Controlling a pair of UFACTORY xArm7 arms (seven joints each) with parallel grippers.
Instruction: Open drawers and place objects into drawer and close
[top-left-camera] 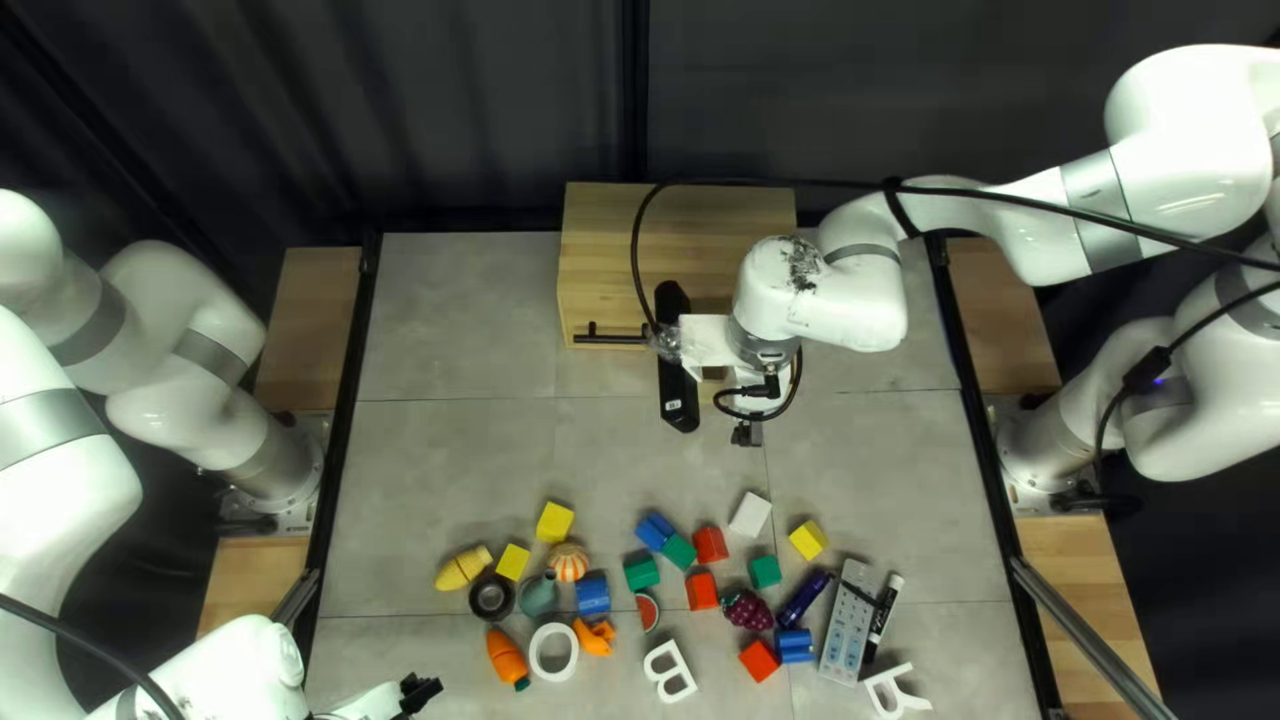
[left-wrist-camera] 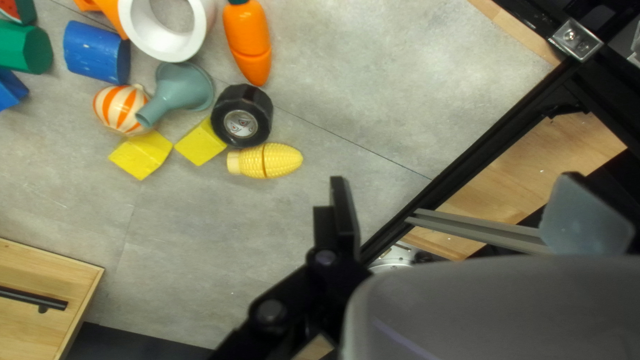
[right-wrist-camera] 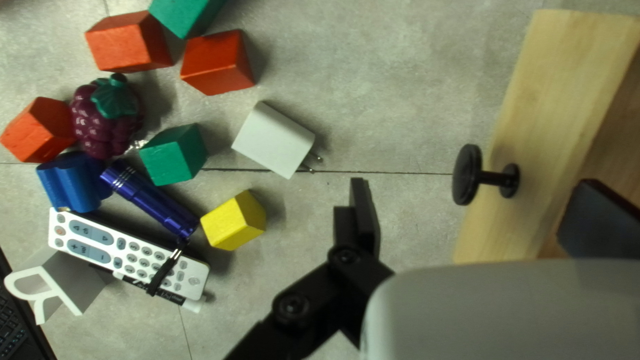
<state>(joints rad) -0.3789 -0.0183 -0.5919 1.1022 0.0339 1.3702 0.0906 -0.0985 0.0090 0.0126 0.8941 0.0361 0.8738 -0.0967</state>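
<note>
Facing the table's near edge, the wooden drawer cabinet [top-left-camera: 600,254] has its black bar handle [top-left-camera: 611,339] running lengthwise along its front. I have my right gripper [top-left-camera: 748,434] pointing down by that front, fingers apart, holding nothing, near the round knob [right-wrist-camera: 467,175]. My left gripper [top-left-camera: 422,691], also open and empty, is well apart from the cabinet, toward the near left.

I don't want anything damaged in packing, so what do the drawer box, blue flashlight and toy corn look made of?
Drawer box: pale wood or veneer, satin, with visible grain. Flashlight: probably metal, glossy, judging by bright streaks and ringed end, though shiny plastic is possible. Toy corn: likely hard plastic, with a slight sheen and moulded-looking kernels.
</note>
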